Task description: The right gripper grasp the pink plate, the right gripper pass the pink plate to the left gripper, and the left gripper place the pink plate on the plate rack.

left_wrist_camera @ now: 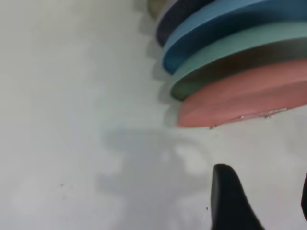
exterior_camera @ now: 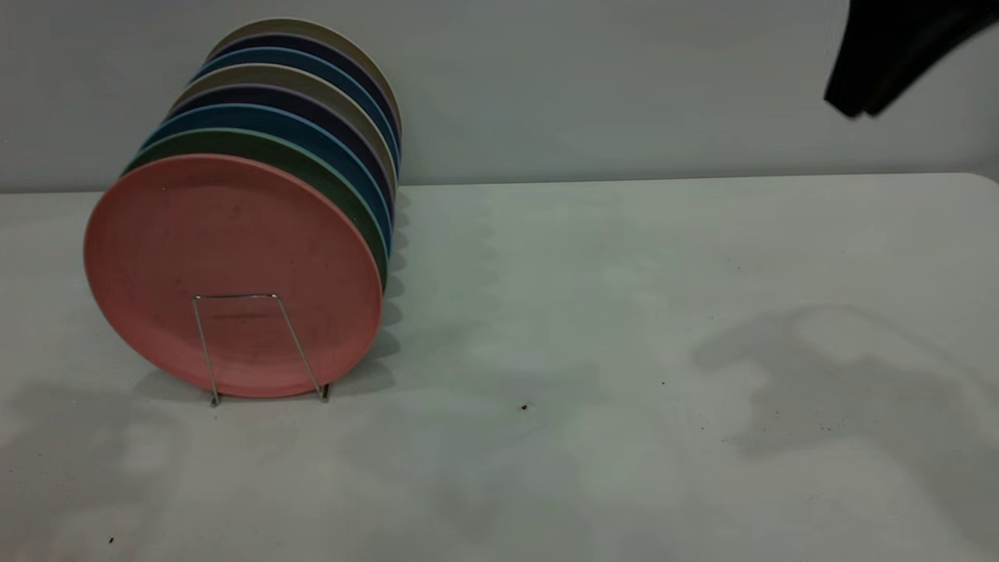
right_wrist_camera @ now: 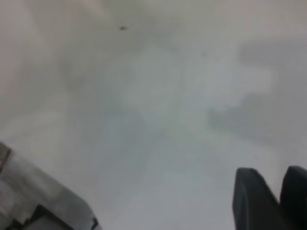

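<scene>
The pink plate (exterior_camera: 226, 265) stands upright in the front slot of the plate rack, behind the front wire loop (exterior_camera: 261, 343). In the left wrist view its rim (left_wrist_camera: 249, 98) is the nearest of the stacked rims. My left gripper (left_wrist_camera: 264, 184) is open and empty, a short way off the pink plate's rim over bare table; one dark finger (left_wrist_camera: 228, 201) shows fully, the other only at the picture's edge. It is out of the exterior view. My right gripper (right_wrist_camera: 271, 175) is slightly open and empty; it hangs high at the far right (exterior_camera: 858, 101), far from the plate.
Behind the pink plate the rack holds a green plate (exterior_camera: 257, 152), blue plates (exterior_camera: 265, 121), dark purple and beige ones. The white table (exterior_camera: 624, 351) ends at the grey wall. A grey object (right_wrist_camera: 43, 201) shows at the right wrist view's corner.
</scene>
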